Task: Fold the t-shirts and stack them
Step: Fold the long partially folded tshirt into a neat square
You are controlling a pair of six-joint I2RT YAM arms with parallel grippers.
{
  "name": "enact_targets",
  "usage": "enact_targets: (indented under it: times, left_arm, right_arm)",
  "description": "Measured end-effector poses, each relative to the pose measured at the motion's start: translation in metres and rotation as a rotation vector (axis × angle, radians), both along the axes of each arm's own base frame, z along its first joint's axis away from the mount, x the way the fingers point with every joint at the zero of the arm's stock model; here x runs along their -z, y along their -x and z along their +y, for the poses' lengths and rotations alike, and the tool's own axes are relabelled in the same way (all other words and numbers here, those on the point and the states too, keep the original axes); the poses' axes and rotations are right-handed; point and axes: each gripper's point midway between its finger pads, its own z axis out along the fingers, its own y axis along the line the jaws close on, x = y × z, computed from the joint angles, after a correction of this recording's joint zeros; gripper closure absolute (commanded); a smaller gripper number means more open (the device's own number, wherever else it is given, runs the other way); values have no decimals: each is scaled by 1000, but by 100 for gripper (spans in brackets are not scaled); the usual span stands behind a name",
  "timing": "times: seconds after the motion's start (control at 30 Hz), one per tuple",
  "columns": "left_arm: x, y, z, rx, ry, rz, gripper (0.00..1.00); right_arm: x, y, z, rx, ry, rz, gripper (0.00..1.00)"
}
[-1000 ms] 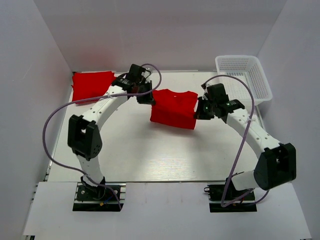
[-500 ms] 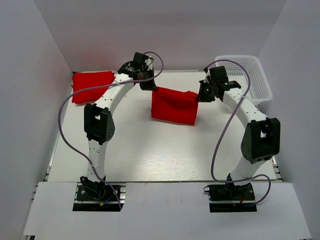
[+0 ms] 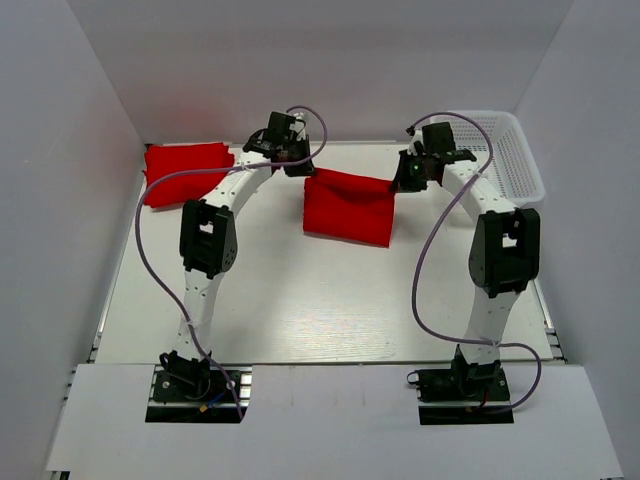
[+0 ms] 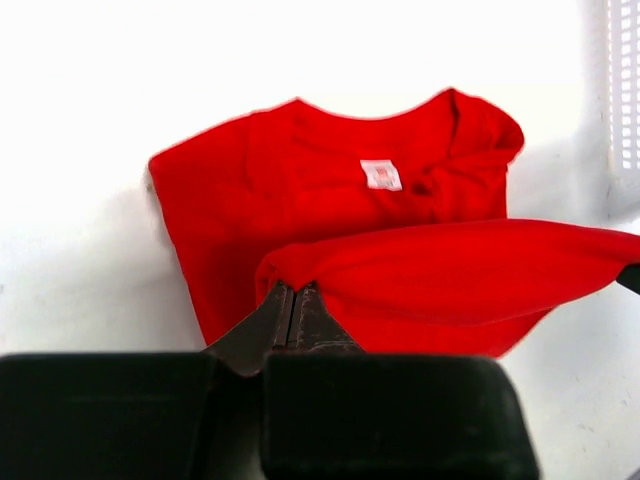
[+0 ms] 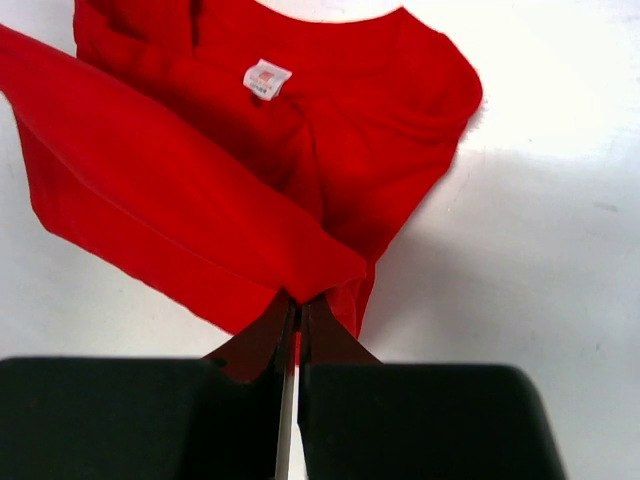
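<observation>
Top external view shows me both arms reaching far over the surface, with one red t-shirt stretched between them. The left end effector is closed on one corner of the shirt's lifted edge, and the right end effector is closed on the other corner. In both wrist views the jaws are pinched narrow, with only a thin fold of cloth between the tips. Below each end effector the rest of the shirt lies on the surface, and its white neck tag shows beyond the raised edge. A second t-shirt, already folded, lies well apart, on the outer side of the left end effector. The white mesh basket stands near the right end effector, on its outer side.

I judge that we are in the middle of folding one half over the other. My worry is the small grip: if the arms pull apart too strongly, the cloth may slip from one tip and the fold falls crooked. If one end effector goes down before the other, the edge lands skewed over the collar. The lower layer is light and may drag and wrinkle.
</observation>
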Motion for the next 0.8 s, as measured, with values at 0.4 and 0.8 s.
enact_targets:
  times: [0.4,0.8]
  left_arm:
    - [31,-41,1,-15,54,-72,1]
    - [19,-70,21,-53,64,-156,0]
  right_arm:
    - [33,-59,0,-20,-52,-27,73]
    - [8,-117,0,-63,-112,-205,10]
